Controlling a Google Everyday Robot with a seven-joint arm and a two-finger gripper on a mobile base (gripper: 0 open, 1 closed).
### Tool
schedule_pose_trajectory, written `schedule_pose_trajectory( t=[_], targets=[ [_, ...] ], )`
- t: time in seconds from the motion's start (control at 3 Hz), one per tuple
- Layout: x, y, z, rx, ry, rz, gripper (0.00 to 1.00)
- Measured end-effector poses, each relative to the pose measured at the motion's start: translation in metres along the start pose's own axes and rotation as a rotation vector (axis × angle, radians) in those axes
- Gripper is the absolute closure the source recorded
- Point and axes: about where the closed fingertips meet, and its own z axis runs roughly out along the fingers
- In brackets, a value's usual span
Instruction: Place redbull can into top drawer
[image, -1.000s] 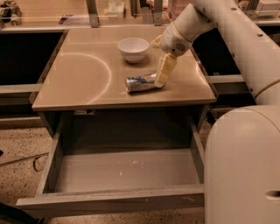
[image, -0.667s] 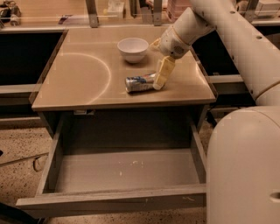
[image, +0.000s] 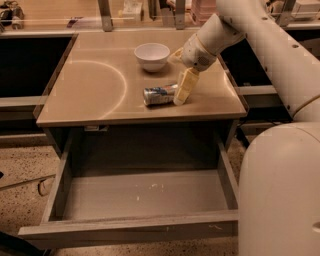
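1. Silver can, marked in blue and red, is lying on its side on the table, near the front edge and in front of the white bowl. It is resting on the tabletop, not lifted.
2. My pincer is pointing down at the can's right end. It is either touching the can or sitting just beside it; I cannot tell which.
3. The pincer is released, not clenched, so I am recording no confirmed grasp.
4. The drawer is standing pulled well out below the table, with its pale scuffed bottom showing. The can is not in it.
5. I am judging two items as done: the drawer is open to receive the can, and my pincer is positioned at the can.
6. I am judging these items as outstanding: securing the can, lifting it off the table, carrying it forward past the table's front edge, lowering it into the drawer, and letting go.
7. Overall, I am rating the task as at an early stage, with the pick-up not yet shown as complete.
8. I am flagging one risk: the can is round and lying on its side, so it is likely to roll if nudged off-centre.
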Motion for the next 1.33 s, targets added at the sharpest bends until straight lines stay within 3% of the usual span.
schedule_pose_trajectory(
  t=[1.33],
  targets=[
    [0.004,0.005,0.016,-0.036,0.008,0.027,0.00]
  ],
)
